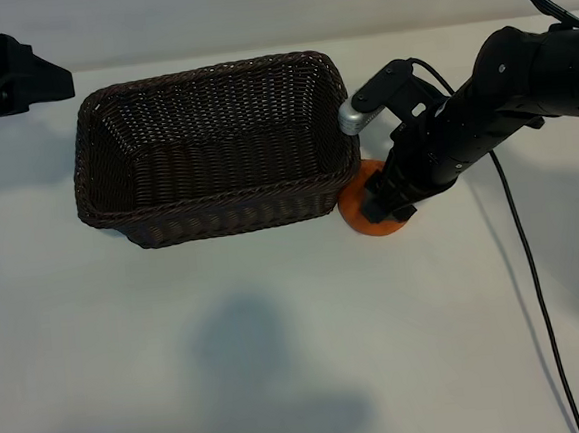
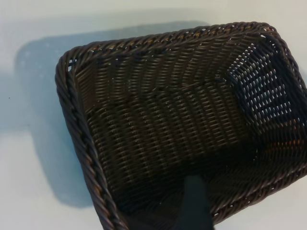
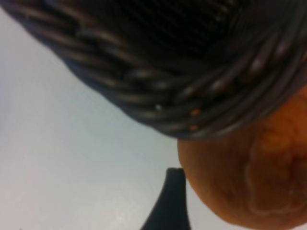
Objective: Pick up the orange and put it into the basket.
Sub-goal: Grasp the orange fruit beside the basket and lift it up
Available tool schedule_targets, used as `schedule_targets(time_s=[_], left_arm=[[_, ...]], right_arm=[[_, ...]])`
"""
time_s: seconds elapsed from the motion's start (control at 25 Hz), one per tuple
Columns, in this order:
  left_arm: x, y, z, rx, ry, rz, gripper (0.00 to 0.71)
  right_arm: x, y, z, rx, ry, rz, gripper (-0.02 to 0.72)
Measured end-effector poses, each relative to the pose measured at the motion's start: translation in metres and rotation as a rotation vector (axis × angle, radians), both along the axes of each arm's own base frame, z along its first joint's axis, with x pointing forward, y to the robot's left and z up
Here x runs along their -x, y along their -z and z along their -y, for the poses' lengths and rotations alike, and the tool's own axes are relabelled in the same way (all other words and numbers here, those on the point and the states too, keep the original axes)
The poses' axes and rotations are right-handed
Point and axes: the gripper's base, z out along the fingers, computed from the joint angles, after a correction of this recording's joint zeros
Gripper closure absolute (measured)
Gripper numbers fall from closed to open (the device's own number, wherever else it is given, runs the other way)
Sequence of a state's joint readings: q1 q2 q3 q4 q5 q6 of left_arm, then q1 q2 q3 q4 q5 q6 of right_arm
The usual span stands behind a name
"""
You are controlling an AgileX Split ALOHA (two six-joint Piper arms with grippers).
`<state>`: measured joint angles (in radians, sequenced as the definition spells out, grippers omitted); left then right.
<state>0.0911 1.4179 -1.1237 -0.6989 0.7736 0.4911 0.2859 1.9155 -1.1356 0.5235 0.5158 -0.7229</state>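
- Here, in the exterior view, the orange [image 1: 375, 220] sits on the white table [image 1: 280, 348] right of centre, tucked against the lower right corner of the wicker basket [image 1: 214, 147], outside it.
- The right gripper [image 1: 387, 201] is down over the orange, its dark fingers covering the fruit's right part; whether those fingers are spread or closed on the fruit I cannot tell.
- In the right wrist view the orange [image 3: 249, 177] fills the lower right corner (its puckered stem end shows), touching the basket's braided rim [image 3: 158, 100]; one dark fingertip [image 3: 172, 201] stands just beside the fruit at the bottom edge, with a thin gap of table between them.
- The left gripper [image 1: 18, 82] hangs at the upper left of the exterior view, apart from the basket, released and holding nothing.
- The left wrist view looks into the basket [image 2: 182, 134], where nothing lies on the woven floor; a dark fingertip [image 2: 194, 203] juts up from the bottom edge.
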Motion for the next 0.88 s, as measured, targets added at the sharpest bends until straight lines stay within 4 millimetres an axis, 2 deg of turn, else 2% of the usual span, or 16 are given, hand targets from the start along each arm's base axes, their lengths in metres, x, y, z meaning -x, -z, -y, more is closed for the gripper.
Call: schedule_targets(time_s=[0.52,0.72,0.8,0.88], left_arm=[[0.0,0.0,0.0,0.001,0.0,0.0,0.12],[0.0,0.0,0.0,0.002,0.0,0.0,0.12],[0.0,0.0,0.0,0.003,-0.001,0.0,0.12],[0.0,0.0,0.0,0.003,-0.001,0.0,0.12]], right_arm=[[-0.003,0.0,-0.006,-0.075,-0.01,0.027,0.075],[-0.004,0.019,-0.007,-0.061,-0.008,-0.014,0.082],[-0.005,0.025,-0.007,-0.057,-0.005,-0.026,0.106],[-0.005,0.025,-0.007,-0.056,-0.003,-0.025,0.161]])
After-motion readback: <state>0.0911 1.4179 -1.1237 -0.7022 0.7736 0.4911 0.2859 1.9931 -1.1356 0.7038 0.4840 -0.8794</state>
